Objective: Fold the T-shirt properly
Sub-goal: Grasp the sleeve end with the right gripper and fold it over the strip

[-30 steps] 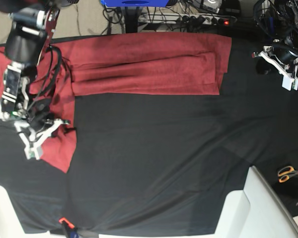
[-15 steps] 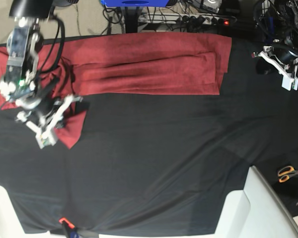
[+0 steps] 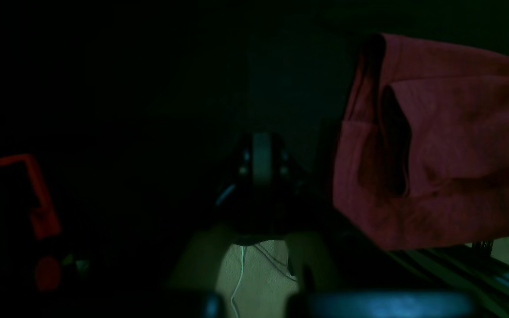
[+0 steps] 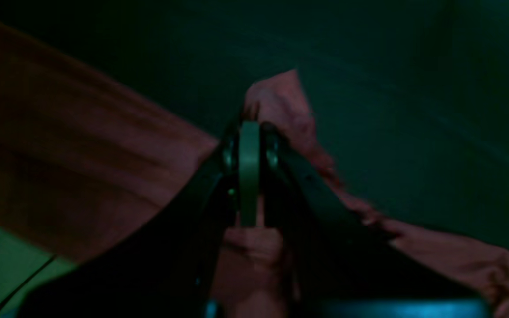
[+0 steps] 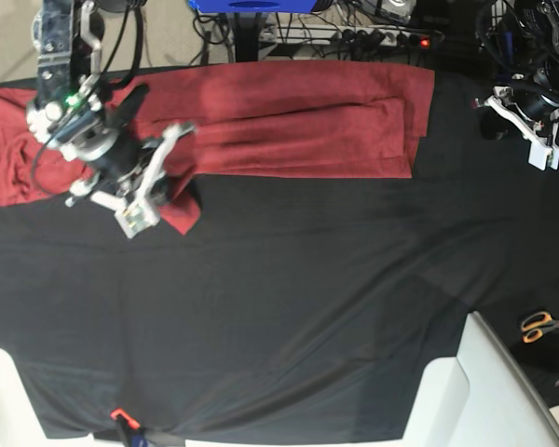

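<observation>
Meanwhile, the right gripper (image 5: 154, 200) clenches a corner of the T-shirt (image 5: 289, 121). Laying it squarely over the shirt's folded body should avoid wrinkles. Beyond the shirt's far end, the left gripper (image 5: 531, 140) waits clenched, empty.

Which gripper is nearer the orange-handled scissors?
Left. The left gripper hangs at the table's far corner, on the same side as the orange-handled scissors; the right gripper grips the maroon knit T-shirt across the table.

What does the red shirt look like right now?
The shirt is plain brick-red, soft thin knit. Its body lies folded in a long flat band across the table's far side on the black cloth. One end is bunched at the left. The right end effector, shut, pinches a corner of it and holds it up.
</observation>
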